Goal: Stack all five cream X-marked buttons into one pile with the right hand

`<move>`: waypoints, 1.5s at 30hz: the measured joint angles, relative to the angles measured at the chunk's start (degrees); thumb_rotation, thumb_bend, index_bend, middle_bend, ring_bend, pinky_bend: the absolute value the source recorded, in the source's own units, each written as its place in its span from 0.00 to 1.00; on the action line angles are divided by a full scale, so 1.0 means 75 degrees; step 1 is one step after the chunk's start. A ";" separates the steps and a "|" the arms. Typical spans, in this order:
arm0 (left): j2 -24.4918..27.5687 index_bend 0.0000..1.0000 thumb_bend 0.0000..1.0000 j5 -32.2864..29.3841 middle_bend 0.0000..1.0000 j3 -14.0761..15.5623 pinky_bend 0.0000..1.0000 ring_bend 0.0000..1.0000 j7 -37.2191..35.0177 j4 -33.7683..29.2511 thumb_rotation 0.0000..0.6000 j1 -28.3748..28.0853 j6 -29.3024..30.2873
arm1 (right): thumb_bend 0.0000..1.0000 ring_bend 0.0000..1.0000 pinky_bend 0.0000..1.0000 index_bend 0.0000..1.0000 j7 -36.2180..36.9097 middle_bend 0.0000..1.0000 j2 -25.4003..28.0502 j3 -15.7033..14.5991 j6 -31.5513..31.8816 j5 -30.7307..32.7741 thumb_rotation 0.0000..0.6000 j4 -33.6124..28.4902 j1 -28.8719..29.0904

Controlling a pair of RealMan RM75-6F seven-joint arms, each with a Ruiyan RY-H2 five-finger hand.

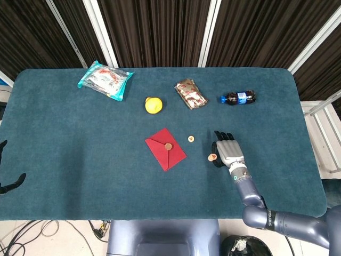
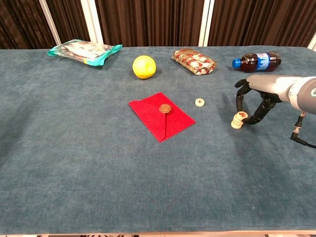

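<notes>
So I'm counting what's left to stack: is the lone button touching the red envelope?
Apart. The chest view shows the lone button on bare cloth right of the red envelope, with a clear strip of table between them; the head view agrees.

bright, even light from overhead in both views; only small soft shadows under the lemon [image 2: 144, 66], the soda bottle [image 2: 257, 61] and the right hand [image 2: 256, 98]. faint glare on the snack bags' foil. sharp focus across the teal worktop [image 1: 80, 149]. mild bending of the worktop edges in the head view; dark curtains behind, little detail.
</notes>
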 measured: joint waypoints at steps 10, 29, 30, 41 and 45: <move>0.0005 0.10 0.20 -0.0010 0.00 -0.0005 0.00 0.00 -0.0006 0.0002 1.00 -0.0003 -0.0008 | 0.40 0.00 0.00 0.54 0.0027 0.00 -0.0023 -0.0013 0.0048 -0.0012 1.00 0.0018 0.0042; 0.0000 0.10 0.20 0.0007 0.00 0.0001 0.00 0.00 0.0003 0.0014 1.00 -0.0006 -0.0008 | 0.40 0.00 0.00 0.50 0.0016 0.00 -0.0019 -0.0059 0.0076 0.0053 1.00 0.0018 0.0097; 0.0000 0.10 0.20 0.0005 0.00 0.0001 0.00 0.00 0.0005 0.0015 1.00 -0.0006 -0.0009 | 0.40 0.00 0.00 0.50 0.0016 0.00 -0.0014 -0.0059 0.0077 0.0054 1.00 0.0011 0.0099; 0.0002 0.10 0.20 -0.0007 0.00 -0.0001 0.00 0.00 0.0019 0.0008 1.00 -0.0009 -0.0015 | 0.40 0.00 0.00 0.47 0.0026 0.00 -0.0016 -0.0076 0.0070 0.0082 1.00 0.0000 0.0127; -0.0011 0.10 0.20 0.0028 0.00 0.0001 0.00 0.00 0.0044 0.0039 1.00 -0.0013 0.0008 | 0.40 0.00 0.00 0.47 0.0035 0.00 -0.0017 -0.0083 0.0079 0.0086 1.00 -0.0003 0.0127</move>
